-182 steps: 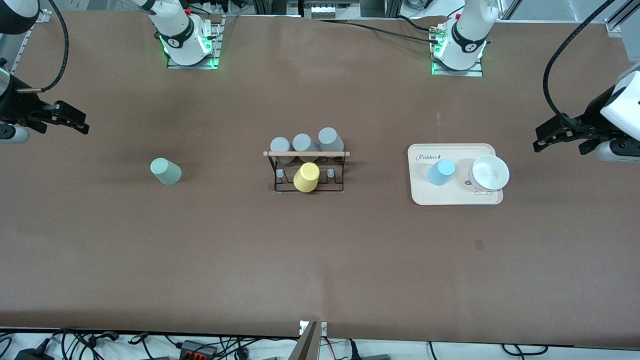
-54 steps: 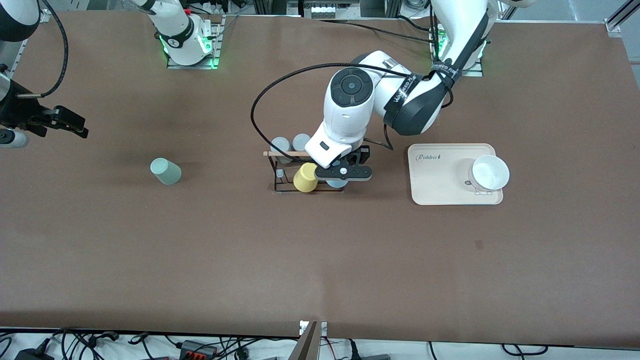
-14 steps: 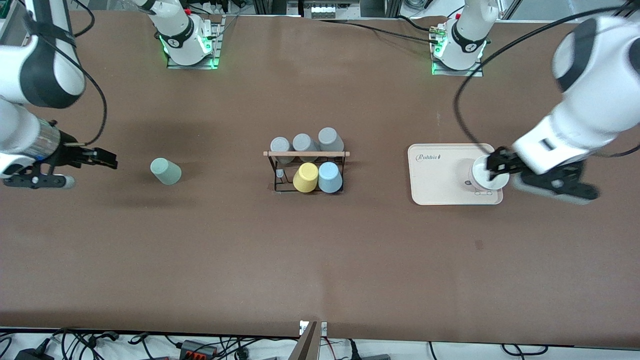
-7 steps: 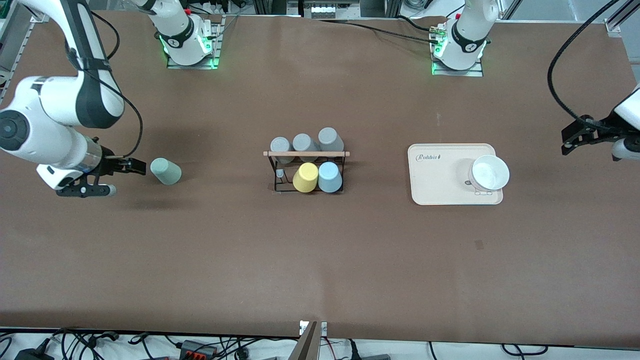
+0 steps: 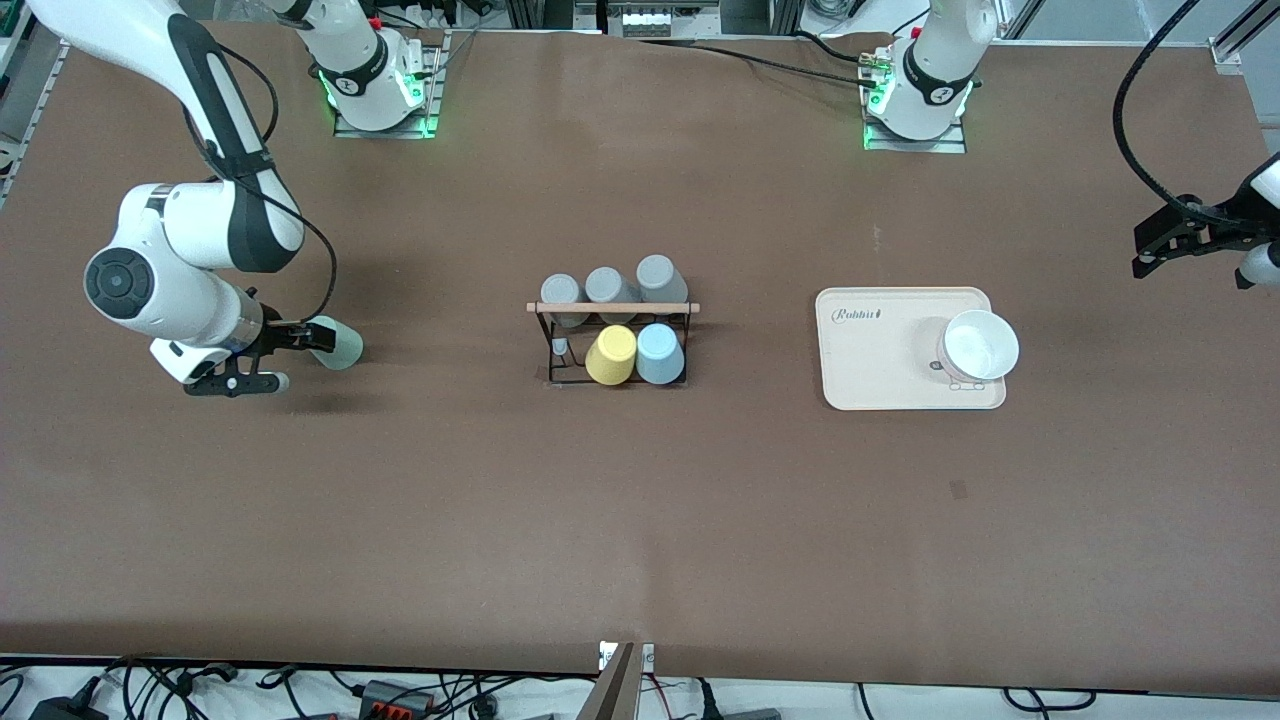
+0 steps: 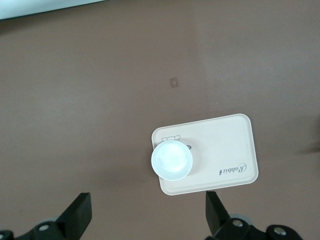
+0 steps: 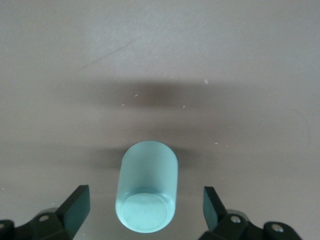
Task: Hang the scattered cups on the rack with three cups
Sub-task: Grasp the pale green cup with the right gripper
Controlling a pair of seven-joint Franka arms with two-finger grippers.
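a: where's the mint green cup point(image 5: 334, 343) lying?

b: on its side on the table point(image 5: 640, 520), toward the right arm's end, well apart from the rack point(image 5: 615, 340). in the right wrist view its closed base faces the camera.

a: and the right gripper point(image 7: 145, 212)?

b: above that cup, fingers point(image 7: 75, 207) spread wide. the cup is not yet between the two fingers; nothing is pinched. in the front view the gripper's tip overlaps the cup's end that points away from the rack.

a: the light blue cup point(image 5: 660, 354)?

b: upside down on the rack, in the row nearer the front camera, just beside the yellow cup point(image 5: 611, 355). three grey cups point(image 5: 608, 288) fill the farther row under the wooden rod point(image 5: 613, 308).

a: left gripper point(image 6: 147, 220)?

b: up in the air at the left arm's end of the table, fingers spread, holding nothing. its wrist view looks down on the beige tray point(image 6: 225, 160) with a white bowl point(image 6: 172, 160) on it.
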